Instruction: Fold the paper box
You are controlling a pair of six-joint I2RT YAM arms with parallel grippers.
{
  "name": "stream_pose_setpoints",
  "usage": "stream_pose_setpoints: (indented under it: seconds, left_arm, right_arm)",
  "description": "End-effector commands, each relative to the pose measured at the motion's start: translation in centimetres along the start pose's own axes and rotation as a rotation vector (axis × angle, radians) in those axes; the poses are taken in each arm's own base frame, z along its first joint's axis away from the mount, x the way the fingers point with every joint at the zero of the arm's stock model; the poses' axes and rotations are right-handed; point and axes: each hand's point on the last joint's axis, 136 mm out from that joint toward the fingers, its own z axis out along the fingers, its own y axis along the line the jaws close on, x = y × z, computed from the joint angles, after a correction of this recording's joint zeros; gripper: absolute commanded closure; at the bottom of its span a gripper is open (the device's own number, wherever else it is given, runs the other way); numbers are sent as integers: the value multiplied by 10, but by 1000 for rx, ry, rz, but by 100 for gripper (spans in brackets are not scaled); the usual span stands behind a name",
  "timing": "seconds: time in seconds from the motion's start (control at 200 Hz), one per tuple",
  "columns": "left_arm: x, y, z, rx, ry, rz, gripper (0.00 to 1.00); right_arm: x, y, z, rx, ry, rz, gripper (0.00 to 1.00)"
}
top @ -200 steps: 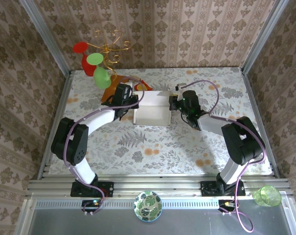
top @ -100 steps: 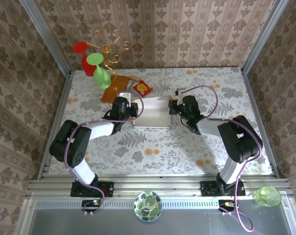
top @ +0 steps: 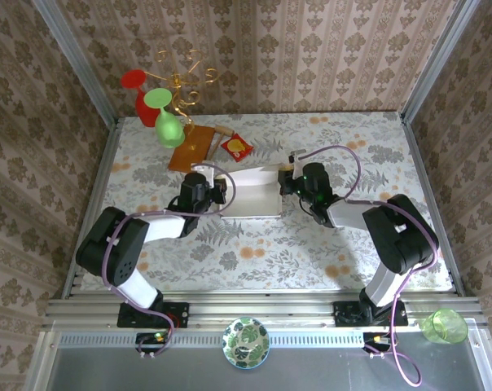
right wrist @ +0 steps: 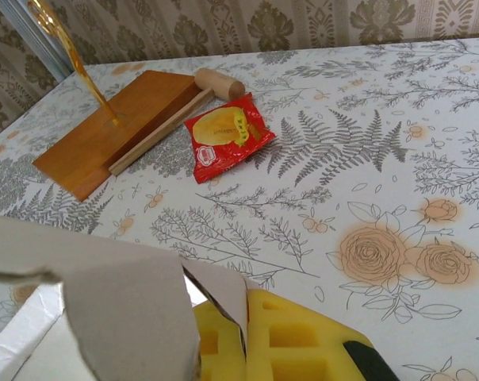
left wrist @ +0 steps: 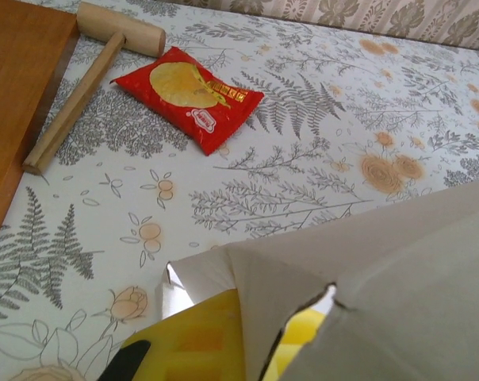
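Paper box [top: 252, 195], one; mallet [left wrist: 81, 94], one

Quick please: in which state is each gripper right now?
The left gripper is closed on the box, at its left edge.
The right gripper is closed on the box, at its right edge.

Damask wallpaper [top: 311, 49] wraps 3 sides, silver frame posts [top: 73, 59] rise at the 2 back corners, and a floral tablecloth [top: 254, 244] lies evenly lit below.
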Motion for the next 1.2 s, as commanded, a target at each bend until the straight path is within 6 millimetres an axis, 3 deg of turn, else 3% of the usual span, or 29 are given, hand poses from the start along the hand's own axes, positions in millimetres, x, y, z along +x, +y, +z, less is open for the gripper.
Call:
stream_pose_setpoints:
  seconds: [0.0, 0.225, 0.36, 0.66, 0.87, 0.97, 1.015, 1.095, 1.195]
  left_arm:
    - [-24, -7, -7, 30, -118, 23, 100]
    - [-10, -10, -6, 21, -99, 65, 100]
    - [0, -9, -5, -1, -92, 71, 100]
    - [7, -9, -8, -31, -68, 97, 100]
    - [5, -10, -5, -26, -49, 117, 100]
    - [1, -10, -5, -15, -48, 115, 100]
    - [0, -11, -4, -8, -44, 120, 100]
    - [-2, -13, -3, 4, -40, 125, 100]
    - [-3, -15, -2, 15, -39, 125, 100]
  right_arm:
    - [13, -11, -5, 55, 33, 11, 96]
    - [22, -13, -11, 71, 81, 39, 91]
    - [23, -7, -13, 64, 114, 94, 83]
    - [20, 6, -25, 62, 162, 172, 77]
    - [-8, 21, -62, 48, 197, 245, 65]
    - [-40, 29, -90, 38, 162, 293, 61]
    - [-52, 27, -100, 56, 145, 347, 55]
    - [-70, 21, -109, 69, 125, 449, 53]
    - [-78, 1, -101, 115, 157, 603, 53]
